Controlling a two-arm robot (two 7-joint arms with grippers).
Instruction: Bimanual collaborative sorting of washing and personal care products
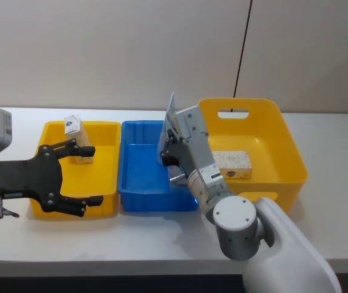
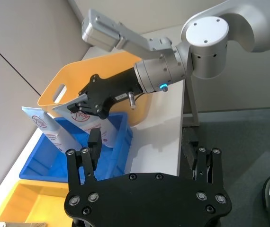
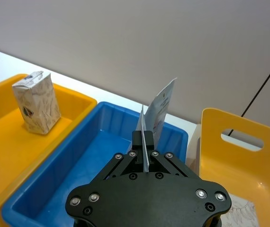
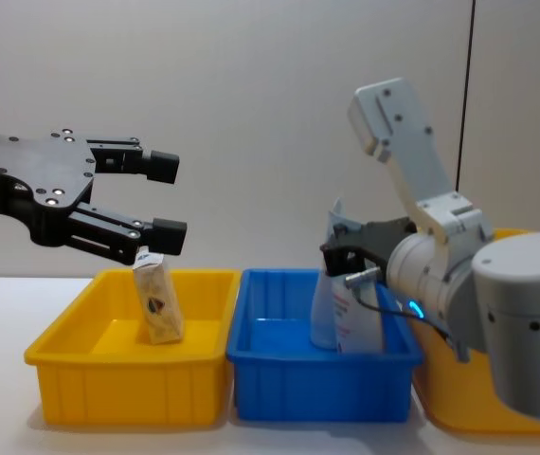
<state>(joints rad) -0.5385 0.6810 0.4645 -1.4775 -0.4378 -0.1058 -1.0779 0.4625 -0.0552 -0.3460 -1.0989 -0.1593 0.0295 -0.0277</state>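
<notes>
Now | right gripper (image 4: 338,254) clenched on one white tube, low in blue bin (image 1: 138,195) | left gripper (image 4: 161,195) released, above tan pack (image 4: 157,303) in left yellow bin (image 1: 46,131) | advice: lower until tube base rests, then release.

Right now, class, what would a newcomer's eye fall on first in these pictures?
First, the right gripper, shut on one of the two white tubes standing in the blue bin at the middle. Next, the left gripper, open, hovering above the tan pack that stands upright in the shallow yellow bin on the left.
</notes>
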